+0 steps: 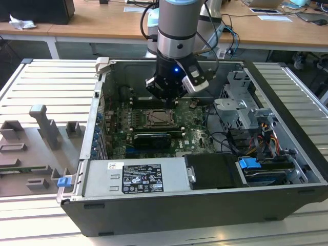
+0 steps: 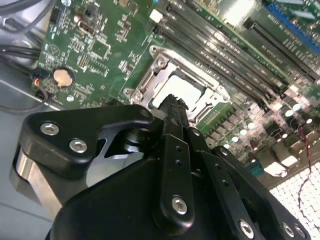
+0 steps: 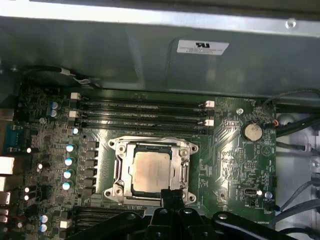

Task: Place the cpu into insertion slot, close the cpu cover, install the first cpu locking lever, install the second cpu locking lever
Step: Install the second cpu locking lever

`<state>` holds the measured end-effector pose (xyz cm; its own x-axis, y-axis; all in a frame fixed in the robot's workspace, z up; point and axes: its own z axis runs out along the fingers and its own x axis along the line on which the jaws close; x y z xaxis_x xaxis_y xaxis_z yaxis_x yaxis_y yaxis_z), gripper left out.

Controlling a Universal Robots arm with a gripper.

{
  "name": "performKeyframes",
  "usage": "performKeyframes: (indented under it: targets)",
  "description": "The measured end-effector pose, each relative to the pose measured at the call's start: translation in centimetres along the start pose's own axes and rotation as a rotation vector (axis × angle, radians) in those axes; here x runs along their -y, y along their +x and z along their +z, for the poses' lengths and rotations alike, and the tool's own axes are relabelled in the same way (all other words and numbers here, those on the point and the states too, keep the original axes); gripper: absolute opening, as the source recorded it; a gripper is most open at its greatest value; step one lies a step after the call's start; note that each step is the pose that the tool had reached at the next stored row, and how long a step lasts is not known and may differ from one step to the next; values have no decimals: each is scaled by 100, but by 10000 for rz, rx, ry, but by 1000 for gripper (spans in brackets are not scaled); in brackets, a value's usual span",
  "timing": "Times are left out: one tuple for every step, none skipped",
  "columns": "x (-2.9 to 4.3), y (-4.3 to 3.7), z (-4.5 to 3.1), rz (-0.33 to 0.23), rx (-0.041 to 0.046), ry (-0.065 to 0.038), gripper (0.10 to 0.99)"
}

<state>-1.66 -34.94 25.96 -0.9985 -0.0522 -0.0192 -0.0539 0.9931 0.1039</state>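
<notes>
First wrist view: gripper (image 3: 171,196) fingers pressed together, holding nothing, tips just above the socket's near edge | cpu (image 3: 151,171) seated flat in the socket | cpu cover (image 3: 186,150) closed down around it | motherboard (image 3: 230,160) inside the open computer case (image 1: 287,102).

bright overhead light, glare, soft blur

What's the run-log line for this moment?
gripper: shut, empty, above socket edge | cpu: seated in slot | cpu cover: closed over cpu
</notes>
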Motion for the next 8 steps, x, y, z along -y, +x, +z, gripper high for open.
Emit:
performKeyframes:
  targets:
    - [15, 1, 26, 2, -11, -10, 106]
    - [26, 3, 40, 4, -23, -9, 106]
    - [37, 3, 46, 4, -26, -10, 106]
    - [46, 3, 48, 4, -29, -10, 106]
    - [52, 4, 48, 3, -29, -11, 106]
    - [62, 4, 47, 4, -28, -11, 106]
    - [82, 5, 46, 4, -29, -11, 106]
    - [98, 6, 44, 4, -29, -11, 106]
